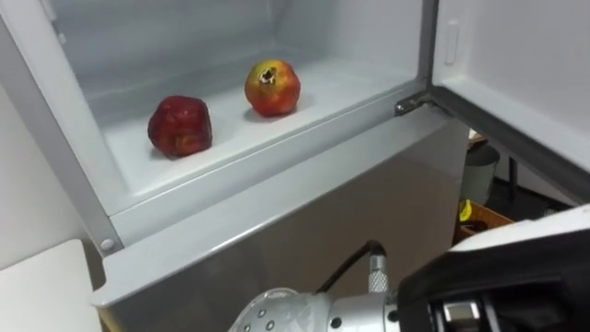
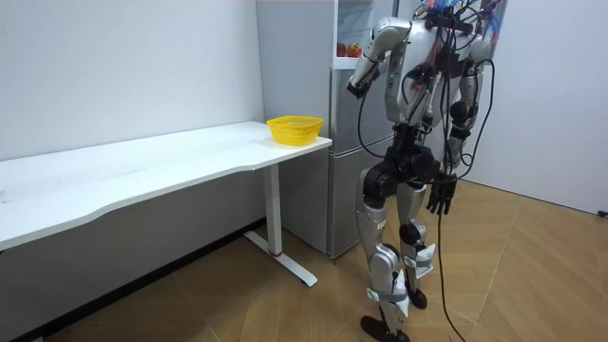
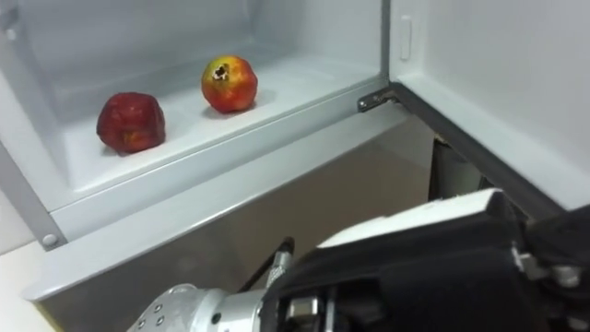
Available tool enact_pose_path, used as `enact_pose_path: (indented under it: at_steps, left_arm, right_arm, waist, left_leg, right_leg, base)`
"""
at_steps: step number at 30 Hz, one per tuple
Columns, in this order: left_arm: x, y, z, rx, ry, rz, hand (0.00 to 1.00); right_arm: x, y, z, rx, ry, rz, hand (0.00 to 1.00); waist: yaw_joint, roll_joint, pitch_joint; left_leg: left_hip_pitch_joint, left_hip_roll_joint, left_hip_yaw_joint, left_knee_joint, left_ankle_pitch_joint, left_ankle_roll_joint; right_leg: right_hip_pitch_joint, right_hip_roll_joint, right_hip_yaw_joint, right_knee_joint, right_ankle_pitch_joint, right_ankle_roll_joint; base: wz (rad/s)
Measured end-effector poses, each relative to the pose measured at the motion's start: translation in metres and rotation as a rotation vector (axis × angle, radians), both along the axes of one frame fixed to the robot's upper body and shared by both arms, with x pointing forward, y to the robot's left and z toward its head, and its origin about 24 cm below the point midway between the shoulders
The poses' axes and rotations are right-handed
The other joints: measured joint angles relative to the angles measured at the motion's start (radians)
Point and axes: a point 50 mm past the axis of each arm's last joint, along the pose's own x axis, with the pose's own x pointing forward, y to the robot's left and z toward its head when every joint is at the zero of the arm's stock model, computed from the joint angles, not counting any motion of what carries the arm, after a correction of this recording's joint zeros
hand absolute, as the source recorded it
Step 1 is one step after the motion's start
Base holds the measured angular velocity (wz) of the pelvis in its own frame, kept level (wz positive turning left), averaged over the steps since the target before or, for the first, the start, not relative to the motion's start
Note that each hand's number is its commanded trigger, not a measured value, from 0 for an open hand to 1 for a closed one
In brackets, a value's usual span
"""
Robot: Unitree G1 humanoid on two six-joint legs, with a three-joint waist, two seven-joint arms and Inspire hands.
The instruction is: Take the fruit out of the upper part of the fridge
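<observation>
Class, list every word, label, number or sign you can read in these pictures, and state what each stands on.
None. No readable text shows on the fridge, the red fruit, the yellow-red fruit, the yellow basket or the white table.

Two fruits (image 1: 180, 126), perhaps pomegranates; one yellow basket (image 2: 294, 129).

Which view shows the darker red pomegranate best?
The left eye view: the dark red pomegranate sits whole and unobstructed, well inside the picture. The right eye view shows it too, nearer the edge; the room view, a small red speck.
</observation>
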Motion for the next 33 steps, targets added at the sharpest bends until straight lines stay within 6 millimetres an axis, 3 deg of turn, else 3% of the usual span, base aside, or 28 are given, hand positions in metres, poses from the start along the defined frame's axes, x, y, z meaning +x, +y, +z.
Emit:
enact_pose_path:
  at_steps: [15,22,29,33]
  left_arm:
    - [0.002,-0.006,-0.002,0.006,0.040,0.027,0.00]
    - [0.000,-0.012,-0.003,0.014,0.040,0.054,0.00]
    - [0.008,-0.006,-0.011,0.085,-0.018,0.145,0.00]
    - [0.012,0.009,-0.016,0.124,-0.069,0.224,0.00]
  right_arm:
    - [0.006,-0.004,0.002,-0.002,0.006,0.000,0.00]
    - [0.007,-0.005,0.002,-0.022,-0.001,0.004,0.00]
    - [0.000,-0.006,0.001,-0.038,0.017,0.001,0.00]
    - [-0.002,-0.006,0.001,-0.036,0.019,-0.004,0.00]
  waist:
    - [-0.034,0.002,0.0005]
    - [-0.034,0.002,0.0026]
    - [0.001,-0.014,0.0140]
    - [0.068,-0.015,0.0148]
  left_leg:
    - [0.003,0.001,0.000,-0.002,0.000,0.000]
    - [0.006,0.002,0.006,-0.001,0.000,0.000]
    - [0.007,0.002,0.008,-0.003,0.000,0.000]
    - [0.003,0.004,0.008,-0.003,0.000,0.000]
  right_leg:
    - [0.007,0.003,0.010,-0.003,0.001,-0.001]
    - [0.004,0.005,0.012,-0.001,0.001,-0.001]
    - [0.008,0.005,0.008,-0.002,0.001,-0.001]
    - [0.005,0.004,-0.005,0.000,0.001,-0.002]
  base:
    - [-0.01]
    - [-0.03]
    - [0.02]
    - [0.05]
